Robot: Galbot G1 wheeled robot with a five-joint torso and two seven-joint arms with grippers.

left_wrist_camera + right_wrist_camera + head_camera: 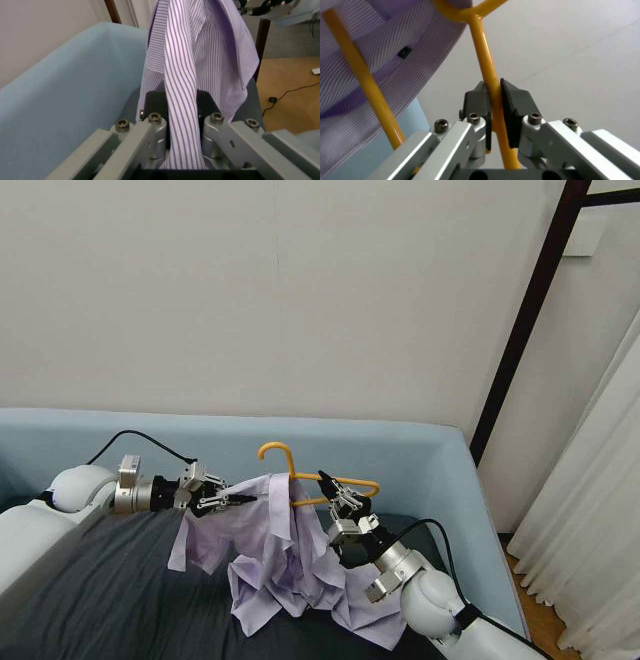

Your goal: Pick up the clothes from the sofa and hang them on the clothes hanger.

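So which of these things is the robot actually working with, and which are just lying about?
In the job:
purple striped shirt, held by the left gripper
yellow hanger, held by the right gripper
light blue sofa

Just around:
white curtain
dark pole
cable on the floor

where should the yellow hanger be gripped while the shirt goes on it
Grip the hanger on its bare arm, on the robot's right, coming from below. That thin straight rod is free of cloth, while the shirt drapes the other arm. The right gripper is clamped there; the left gripper pinches the shirt.
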